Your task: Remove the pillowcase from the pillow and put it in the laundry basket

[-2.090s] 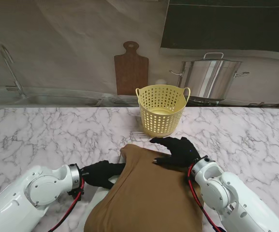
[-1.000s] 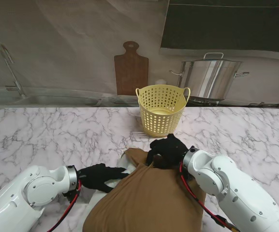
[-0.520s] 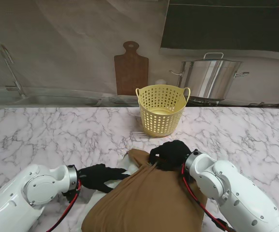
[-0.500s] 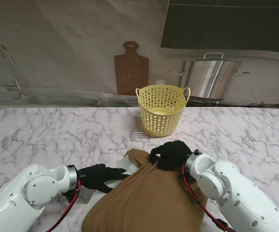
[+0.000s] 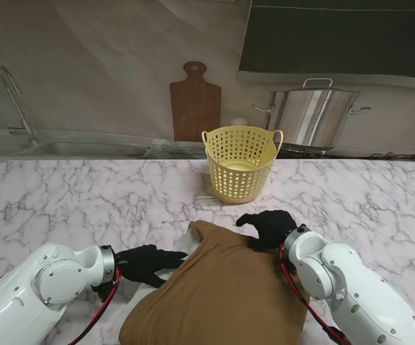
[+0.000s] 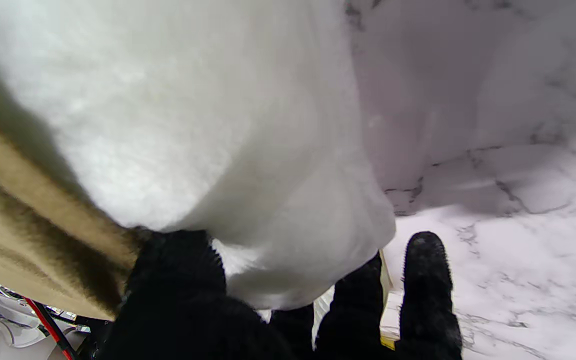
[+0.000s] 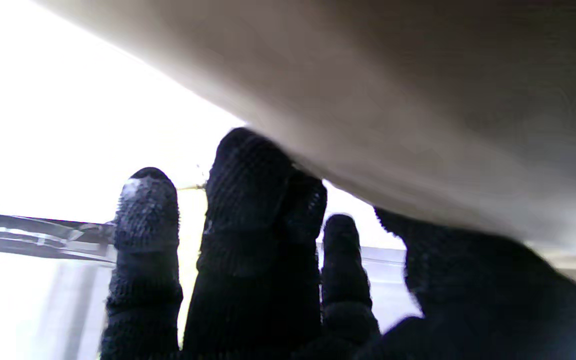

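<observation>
On the marble table [image 5: 70,194], a basket [image 5: 240,162] stands beyond the pillowcase [image 5: 221,287]. The left hand [image 5: 146,263] touches the white pillow [image 6: 208,125]. The right hand [image 5: 268,228] rests on the pillowcase, fingers spread, gripping nothing.

Soft, even light is filling my stand view.
My right wrist view is blowing out white toward ten o'clock; blur is smearing both wrist views.

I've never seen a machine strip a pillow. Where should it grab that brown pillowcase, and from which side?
Probably at the pillowcase's far edge, nearest the basket, coming from the right with the right hand. The white pillow peeks out on the left, touched by the left hand, so the cover's opening seems there; pulling the opposite end should slide it off.
</observation>
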You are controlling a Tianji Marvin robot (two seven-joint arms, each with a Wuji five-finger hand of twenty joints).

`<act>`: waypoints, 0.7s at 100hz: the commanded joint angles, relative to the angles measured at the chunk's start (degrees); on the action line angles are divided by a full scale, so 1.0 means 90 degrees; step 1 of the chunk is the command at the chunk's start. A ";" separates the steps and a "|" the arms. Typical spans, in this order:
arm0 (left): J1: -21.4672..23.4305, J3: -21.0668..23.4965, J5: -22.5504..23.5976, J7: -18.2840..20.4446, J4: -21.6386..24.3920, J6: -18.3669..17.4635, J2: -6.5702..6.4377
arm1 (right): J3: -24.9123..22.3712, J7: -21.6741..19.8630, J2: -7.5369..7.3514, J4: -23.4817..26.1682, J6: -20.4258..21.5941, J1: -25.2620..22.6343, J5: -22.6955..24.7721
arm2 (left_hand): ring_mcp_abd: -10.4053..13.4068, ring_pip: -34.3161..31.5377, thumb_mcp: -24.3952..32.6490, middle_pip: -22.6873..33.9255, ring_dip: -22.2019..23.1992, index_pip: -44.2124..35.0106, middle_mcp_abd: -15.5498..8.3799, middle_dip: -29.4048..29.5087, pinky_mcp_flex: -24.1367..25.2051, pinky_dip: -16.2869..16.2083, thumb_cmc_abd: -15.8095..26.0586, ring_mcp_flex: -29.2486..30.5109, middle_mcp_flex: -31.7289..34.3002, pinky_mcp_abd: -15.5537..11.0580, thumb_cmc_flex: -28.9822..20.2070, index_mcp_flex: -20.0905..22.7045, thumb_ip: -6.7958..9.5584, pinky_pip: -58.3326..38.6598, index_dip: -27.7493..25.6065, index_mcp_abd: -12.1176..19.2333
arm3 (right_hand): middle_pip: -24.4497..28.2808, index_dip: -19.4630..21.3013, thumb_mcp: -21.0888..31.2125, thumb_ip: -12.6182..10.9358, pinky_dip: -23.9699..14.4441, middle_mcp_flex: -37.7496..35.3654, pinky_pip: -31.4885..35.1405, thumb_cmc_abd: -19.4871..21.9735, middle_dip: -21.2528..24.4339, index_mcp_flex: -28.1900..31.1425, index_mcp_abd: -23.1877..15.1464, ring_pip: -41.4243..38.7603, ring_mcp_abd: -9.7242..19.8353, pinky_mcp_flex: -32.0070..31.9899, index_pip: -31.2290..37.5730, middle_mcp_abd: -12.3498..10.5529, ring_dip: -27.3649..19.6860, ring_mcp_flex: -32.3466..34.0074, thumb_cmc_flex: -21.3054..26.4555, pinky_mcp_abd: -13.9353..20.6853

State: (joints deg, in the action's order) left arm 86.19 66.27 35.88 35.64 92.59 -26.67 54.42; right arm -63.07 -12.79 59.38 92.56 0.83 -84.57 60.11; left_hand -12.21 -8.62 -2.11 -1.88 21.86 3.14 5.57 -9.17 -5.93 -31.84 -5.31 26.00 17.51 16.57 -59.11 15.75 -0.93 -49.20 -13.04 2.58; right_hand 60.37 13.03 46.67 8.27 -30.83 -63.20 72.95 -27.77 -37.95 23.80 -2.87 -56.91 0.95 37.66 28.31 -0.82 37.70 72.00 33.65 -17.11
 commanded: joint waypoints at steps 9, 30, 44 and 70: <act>0.0136 -0.0047 0.0088 0.0244 -0.0179 0.0019 -0.0089 | -0.0166 0.0570 0.0008 -0.0224 -0.0046 -0.0179 -0.0107 | 0.0100 -0.0138 0.0174 0.0675 0.0046 -0.0608 -0.0406 -0.0241 0.0012 0.0030 -0.0272 0.0160 0.0495 -0.0006 -0.0658 0.0409 0.0098 0.1943 -0.0159 0.0044 | -0.0847 -0.0078 -0.0277 -0.0555 0.0170 0.0298 -0.0110 0.0610 0.0032 0.0157 -0.0070 0.1394 -0.0272 -0.0517 0.0098 -0.0128 -0.0429 -0.0055 -0.0058 -0.0015; 0.0101 -0.0092 0.0100 0.0180 -0.0207 -0.0007 -0.0079 | -0.0311 0.0838 0.0101 0.0138 0.0242 -0.0299 -0.0627 | 0.0096 -0.0139 0.0168 0.0672 0.0047 -0.0602 -0.0407 -0.0239 0.0012 0.0029 -0.0260 0.0155 0.0469 -0.0013 -0.0657 0.0399 0.0096 0.1940 -0.0158 0.0042 | -0.2594 0.0427 -0.2015 -0.0632 0.0080 0.1547 -0.0451 0.1414 0.0750 0.0243 -0.0071 0.2823 -0.0495 -0.1159 -0.0480 0.0212 -0.0429 -0.1286 -0.0910 -0.0054; 0.0071 -0.0134 0.0087 0.0163 -0.0229 -0.0022 -0.0079 | -0.0221 0.0801 0.0141 0.0282 0.0276 -0.0154 -0.0949 | 0.0111 -0.0139 0.0168 0.0675 0.0047 -0.0603 -0.0406 -0.0239 0.0020 0.0027 -0.0263 0.0150 0.0467 -0.0016 -0.0665 0.0402 0.0096 0.1938 -0.0159 0.0046 | -0.3520 0.0783 -0.2711 -0.0631 0.0064 0.2595 -0.0761 0.1870 0.1304 0.0162 -0.0042 0.3403 -0.0562 -0.1572 -0.0883 0.0492 -0.0669 -0.2081 -0.1176 -0.0168; 0.0066 -0.0143 0.0081 0.0134 -0.0250 -0.0051 -0.0077 | 0.0353 0.0336 0.0094 0.0060 0.0572 0.0537 -0.1182 | 0.0086 -0.0140 0.0160 0.0674 0.0048 -0.0601 -0.0392 -0.0236 0.0023 0.0028 -0.0268 0.0147 0.0457 -0.0008 -0.0618 0.0398 0.0093 0.1941 -0.0158 0.0037 | -0.3856 0.0722 -0.2124 -0.0807 -0.0091 0.4245 -0.1538 0.0987 0.1651 -0.1699 -0.1210 0.3857 -0.0501 -0.2393 -0.3295 0.0553 -0.0921 -0.3278 -0.0285 -0.0476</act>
State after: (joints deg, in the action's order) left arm 85.76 65.67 35.97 35.15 91.90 -26.99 54.13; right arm -60.66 -6.93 60.38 93.20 4.29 -81.20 47.80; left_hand -12.08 -8.65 -2.15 -1.88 21.86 3.14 5.62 -9.17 -5.93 -31.84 -5.31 26.03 17.51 16.55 -59.16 15.75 -0.93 -49.20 -13.04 2.76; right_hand 26.38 18.93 24.92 3.12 -30.87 -28.26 60.86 -15.88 -23.14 10.78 -9.94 -23.45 -4.00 17.72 1.21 3.95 30.12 44.31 25.72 -18.93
